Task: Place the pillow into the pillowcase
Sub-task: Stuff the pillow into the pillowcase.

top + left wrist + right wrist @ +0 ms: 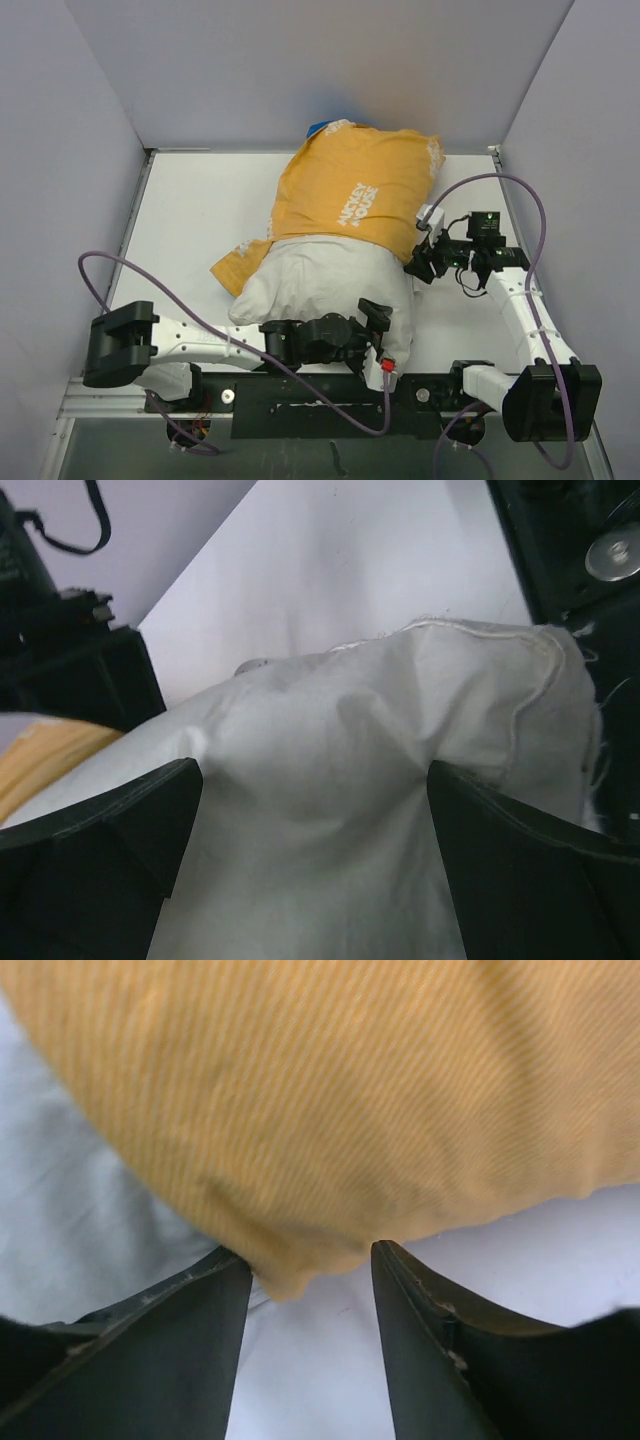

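Your left gripper (313, 768) has its jaws spread wide, one on each side of the near right corner of the pillow (320, 285). The white cloth bulges up between them and meets both inner faces. You cannot tell from the wrist view whether they press on it.

Your right gripper (310, 1252) has its jaws apart too. A small fold of the pillowcase (330, 1090) dips between the tips. It touches the left finger (170, 1340), and a gap shows beside the right one, so nothing is clamped there. That gripper sits at the case's right edge, close to where yellow cloth meets white.

From above, the pillow's far half is inside the case and the near half lies bare, reaching toward the arm bases. The case lies yellow side up, with white lettering on top and a bit of blue at its far end. A flat flap of it spreads out to the left on the table (190, 220).
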Robot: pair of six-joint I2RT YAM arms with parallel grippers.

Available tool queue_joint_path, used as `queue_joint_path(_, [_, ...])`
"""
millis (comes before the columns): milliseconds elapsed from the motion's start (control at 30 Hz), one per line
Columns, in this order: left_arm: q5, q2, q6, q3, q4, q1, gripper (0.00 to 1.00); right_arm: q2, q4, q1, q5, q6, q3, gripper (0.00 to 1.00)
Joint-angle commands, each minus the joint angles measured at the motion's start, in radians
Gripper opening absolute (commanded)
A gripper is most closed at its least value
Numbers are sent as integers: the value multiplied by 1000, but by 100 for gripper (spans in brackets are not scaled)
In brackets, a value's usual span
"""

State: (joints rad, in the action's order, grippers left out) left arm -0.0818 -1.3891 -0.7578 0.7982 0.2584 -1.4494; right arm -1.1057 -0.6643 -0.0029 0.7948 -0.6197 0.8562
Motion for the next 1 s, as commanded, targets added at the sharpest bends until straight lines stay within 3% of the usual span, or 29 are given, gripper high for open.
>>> queue_joint_path(0, [13, -102, -269, 98, 51, 32, 98, -8, 223, 46, -142, 111, -9, 47])
queue_joint_path(100, [-35, -150, -318, 96, 61, 70, 96, -10, 237, 55, -196, 128, -5, 33])
queue_joint_path(200, [-104, -156, -308, 112, 28, 110, 82, -8, 232, 59, -198, 126, -4, 12])
queue_joint_path(233, [-114, -150, -285, 116, 10, 124, 68, -9, 225, 60, -191, 116, 0, 6])
queue_joint_path(267, [-116, -140, -261, 119, -8, 136, 41, -12, 218, 59, -178, 110, 5, 2])
queue_joint_path(300, [-115, -129, -241, 115, -11, 149, 22, -17, 208, 57, -142, 105, 10, 0])
queue_joint_path(367, [-128, -118, -217, 106, -10, 174, 2, -36, 171, 33, 72, 76, 24, 0])
queue_joint_path(467, [-183, -120, -169, 116, 1, 218, 0, -90, -24, 20, 435, -83, 72, 0])
queue_joint_path(567, [-234, -126, -90, 139, 12, 281, 0, -131, -374, 32, 613, -437, 156, 0])
queue_joint_path(633, [-269, -142, -62, 153, 30, 318, 0, -165, -587, 61, 631, -655, 207, 0])
queue_joint_path(733, [-350, -175, -73, 157, 110, 356, 0, -213, -766, 113, 600, -827, 269, 0])
queue_joint_path(967, [-320, -148, 102, 176, 210, 462, 0, -251, -875, 240, 544, -861, 385, 0])
